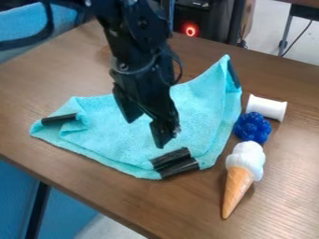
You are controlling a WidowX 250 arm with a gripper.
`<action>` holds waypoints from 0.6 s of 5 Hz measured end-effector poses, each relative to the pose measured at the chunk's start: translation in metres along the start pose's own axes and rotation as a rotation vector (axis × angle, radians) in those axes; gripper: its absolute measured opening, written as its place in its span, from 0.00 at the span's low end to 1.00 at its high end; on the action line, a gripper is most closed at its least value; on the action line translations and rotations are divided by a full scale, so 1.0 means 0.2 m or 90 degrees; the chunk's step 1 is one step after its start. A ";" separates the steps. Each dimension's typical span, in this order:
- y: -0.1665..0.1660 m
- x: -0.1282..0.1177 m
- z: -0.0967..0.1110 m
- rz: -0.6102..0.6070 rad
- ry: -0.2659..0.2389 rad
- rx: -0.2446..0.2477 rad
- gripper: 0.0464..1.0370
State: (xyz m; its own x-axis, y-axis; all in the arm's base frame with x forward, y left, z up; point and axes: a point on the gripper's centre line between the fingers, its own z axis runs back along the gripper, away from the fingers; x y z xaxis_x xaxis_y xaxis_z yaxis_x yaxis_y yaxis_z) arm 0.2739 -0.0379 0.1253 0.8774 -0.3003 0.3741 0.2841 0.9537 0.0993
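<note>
In the camera view, saw the black gripper (146, 134) hanging down over the turquoise cloth (112, 135), with fingers spread apart and nothing held between. Could not tell hovering from light contact with the cloth. Found the cloth rumpled across the middle of the brown table (187, 205), with one black strip (59, 119) at the left end, a pair of black strips (174, 163) side by side at the near edge, and another dark strip (233, 74) at the far right corner. Found a white spool (266, 108), a bumpy blue ball (252, 128) and a toy ice cream cone (240, 179) close together right of the cloth, in that order from far to near. Saw the cone lying down, tip toward the near side.
</note>
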 end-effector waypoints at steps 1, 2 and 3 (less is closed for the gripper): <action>-0.03 -0.01 -0.03 -0.013 0.007 0.010 0.96; -0.05 -0.01 -0.06 -0.020 0.010 0.022 0.96; -0.05 -0.01 -0.08 -0.022 0.013 0.029 0.96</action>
State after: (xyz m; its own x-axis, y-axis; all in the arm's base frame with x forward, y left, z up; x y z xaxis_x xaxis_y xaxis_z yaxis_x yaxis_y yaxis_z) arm 0.2748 -0.0479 0.1083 0.8753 -0.3333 0.3505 0.2975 0.9423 0.1534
